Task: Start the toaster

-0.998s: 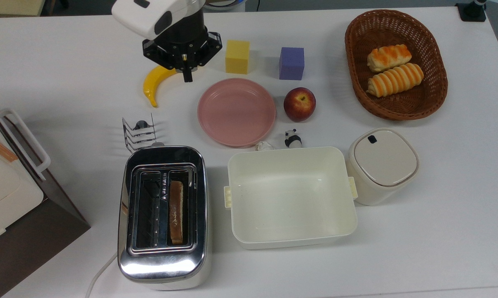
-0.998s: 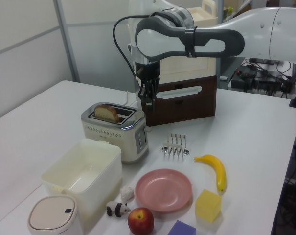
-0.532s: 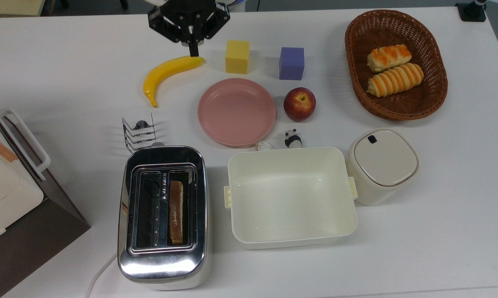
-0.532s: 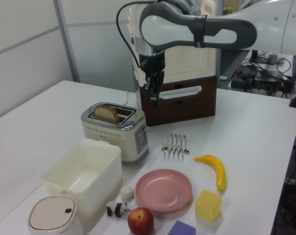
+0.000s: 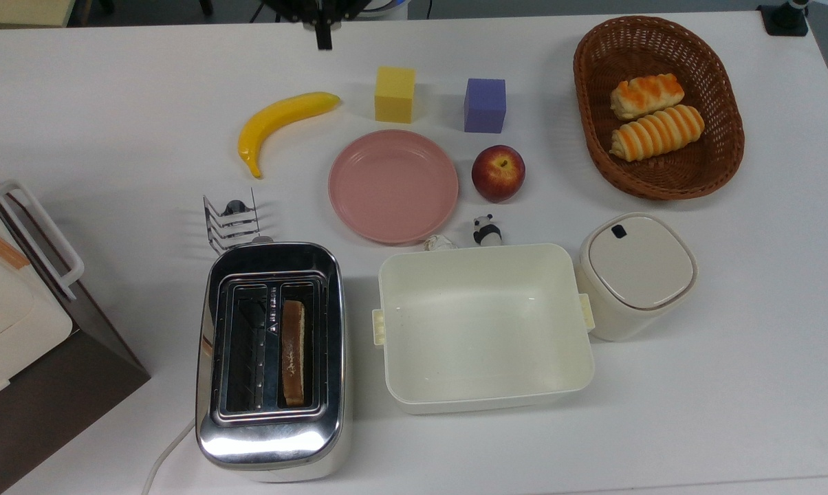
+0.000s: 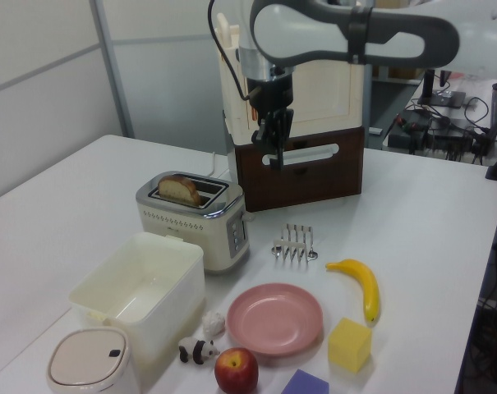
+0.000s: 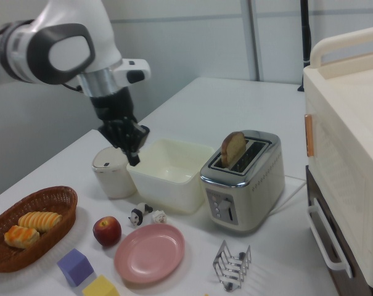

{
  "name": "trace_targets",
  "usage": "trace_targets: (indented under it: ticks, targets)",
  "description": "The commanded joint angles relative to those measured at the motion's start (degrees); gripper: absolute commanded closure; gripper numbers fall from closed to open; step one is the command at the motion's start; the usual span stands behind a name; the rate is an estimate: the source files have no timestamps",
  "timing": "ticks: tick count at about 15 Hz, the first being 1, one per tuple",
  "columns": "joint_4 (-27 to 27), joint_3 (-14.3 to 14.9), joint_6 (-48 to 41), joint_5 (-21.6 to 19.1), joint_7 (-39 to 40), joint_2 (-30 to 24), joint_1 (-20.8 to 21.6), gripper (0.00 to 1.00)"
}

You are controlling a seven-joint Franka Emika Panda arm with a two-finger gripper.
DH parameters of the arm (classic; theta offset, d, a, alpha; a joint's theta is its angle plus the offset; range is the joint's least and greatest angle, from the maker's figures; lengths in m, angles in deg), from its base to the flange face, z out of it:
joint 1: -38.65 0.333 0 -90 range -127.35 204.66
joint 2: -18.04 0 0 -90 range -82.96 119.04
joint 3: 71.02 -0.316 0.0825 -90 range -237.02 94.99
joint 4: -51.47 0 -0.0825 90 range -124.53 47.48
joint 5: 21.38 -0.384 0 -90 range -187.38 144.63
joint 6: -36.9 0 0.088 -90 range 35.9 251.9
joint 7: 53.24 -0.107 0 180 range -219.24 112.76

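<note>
**White-and-grey arm with a black gripper**

The robot arm [image 7: 57, 49] has glossy white rounded shells, with dark grey bands and a grey oval ring around a white cap at the joints. A silver metal collar sits below the wrist, beside a small white box with a dark spot. A black cable [image 6: 218, 49] loops along the arm in the left view. The black two-finger gripper [image 6: 276, 158] hangs from a dark, angular, ribbed mount.
</note>
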Motion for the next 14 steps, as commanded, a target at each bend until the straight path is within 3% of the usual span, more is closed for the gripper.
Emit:
trace_targets:
  ticks: [1, 4, 5, 7, 8, 9, 14]
  targets:
    - [-4.7, 0.5, -1.6, -0.3, -1.6, -5.1, 1.6, 1.0]
    - [-4.6, 0.5, -1.6, -0.3, -1.6, -5.4, 1.7, 1.0]
    - [-4.6, 0.5, -1.6, -0.3, -1.6, -5.4, 1.6, 0.94]
    - [-4.4, 0.6, -1.0, -0.3, -1.5, -5.4, 1.4, 0.3]
    - [-4.3, 0.6, -1.0, -0.1, -1.4, -5.4, 1.4, 0.1]
    - [-4.3, 0.6, -1.1, 0.3, -1.4, -5.4, 1.4, 0.0]
    - [-4.6, 0.6, -1.1, 0.5, -1.3, -5.4, 1.5, 0.0]
